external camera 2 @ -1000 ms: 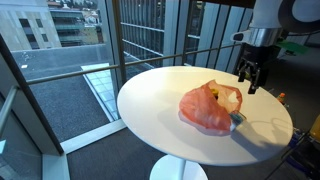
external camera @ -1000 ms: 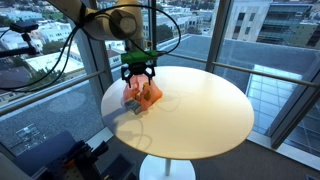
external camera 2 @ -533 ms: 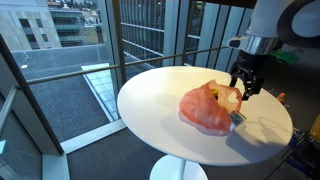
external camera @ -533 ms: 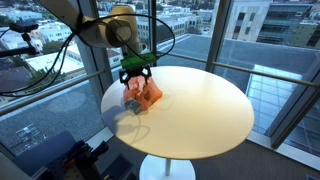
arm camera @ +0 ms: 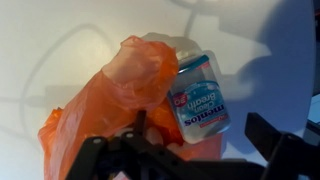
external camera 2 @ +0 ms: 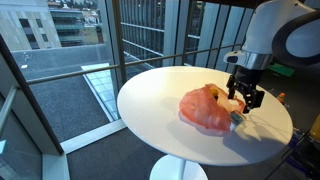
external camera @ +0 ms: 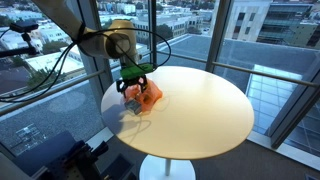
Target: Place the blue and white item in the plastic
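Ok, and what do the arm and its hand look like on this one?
The arm is white, built of bulky rounded segments with darker joints. The hand is black with two fingers, topped by a green band. Black cables loop loosely alongside the arm.

blue and white item [arm camera: 203, 97] — touching the plastic [arm camera: 110, 105] | fingers [arm camera: 282, 146] spread — low in frame | white table [arm camera: 45, 40]

The arm [external camera 2: 285, 30] arches over and bends down to a vertical wrist, the tool [external camera 2: 245, 100] pointing straight down. In the wrist view its dark fingers [arm camera: 282, 150] stand wide apart, seemingly gripping nothing, and their tips are in view.
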You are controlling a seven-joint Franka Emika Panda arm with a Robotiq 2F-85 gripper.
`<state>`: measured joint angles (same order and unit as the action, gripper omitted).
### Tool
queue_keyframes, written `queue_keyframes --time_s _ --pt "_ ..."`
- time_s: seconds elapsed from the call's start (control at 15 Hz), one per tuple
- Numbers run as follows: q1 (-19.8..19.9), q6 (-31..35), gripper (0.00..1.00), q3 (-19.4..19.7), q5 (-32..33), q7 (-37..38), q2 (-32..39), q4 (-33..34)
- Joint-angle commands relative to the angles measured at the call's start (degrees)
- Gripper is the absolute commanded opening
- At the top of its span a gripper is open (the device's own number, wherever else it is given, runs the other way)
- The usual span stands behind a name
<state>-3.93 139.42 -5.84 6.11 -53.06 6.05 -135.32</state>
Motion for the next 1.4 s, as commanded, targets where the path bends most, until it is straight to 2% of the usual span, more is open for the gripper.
queue_keyframes --time_s 0.0,1.2,1.27,1.33 --pt "0.5 1.3 1.0 -0.8 -2.1 -4.3 1.5 -0.1" --pt "1.4 6.8 1.0 -1.3 -0.1 -4.0 8.7 0.7" --pt "1.5 6.9 0.93 -1.2 0.0 -3.7 8.9 0.7" --pt "1.5 7.0 0.72 -1.2 0.1 -3.6 9.1 0.8"
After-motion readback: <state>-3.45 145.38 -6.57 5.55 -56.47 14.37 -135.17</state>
